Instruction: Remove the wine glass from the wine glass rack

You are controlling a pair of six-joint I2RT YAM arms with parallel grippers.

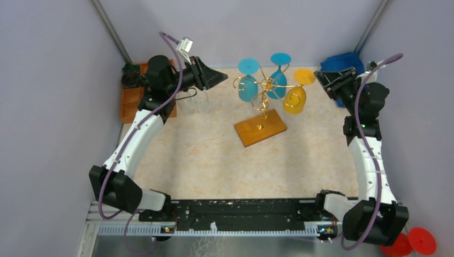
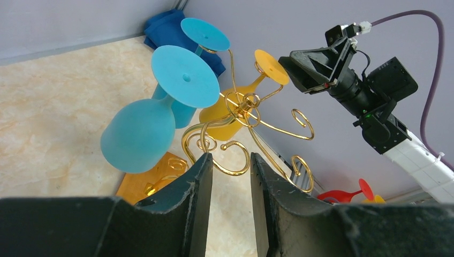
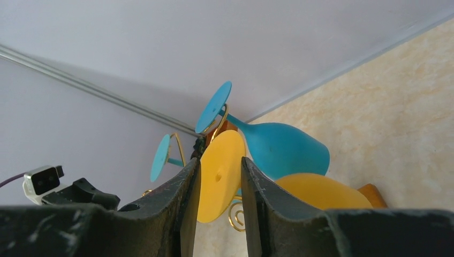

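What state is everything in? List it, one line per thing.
wine glass rack: upright on the table, three glasses hung.
yellow wine glass: hanging upside down on the rack.
left blue wine glass: hanging upside down.
rear blue wine glass: hanging upside down.
left gripper: open, empty.
right gripper: open, empty.

Glossy gold wire wine glass rack [image 1: 263, 101], wooden base [image 1: 260, 127]; matt glasses [image 2: 138, 134].

Wine glass rack [image 1: 262, 128]: gold wire, curled arms, orange-brown wooden base. It stands upright between the left end effector [image 1: 224, 78] and the right end effector [image 1: 319, 77]. Three glasses hang bowl-down: blue glass [image 1: 248, 90], second blue glass [image 1: 277, 85], yellow wine glass [image 1: 295, 99]. The yellow one is nearest the right end effector, not touching.
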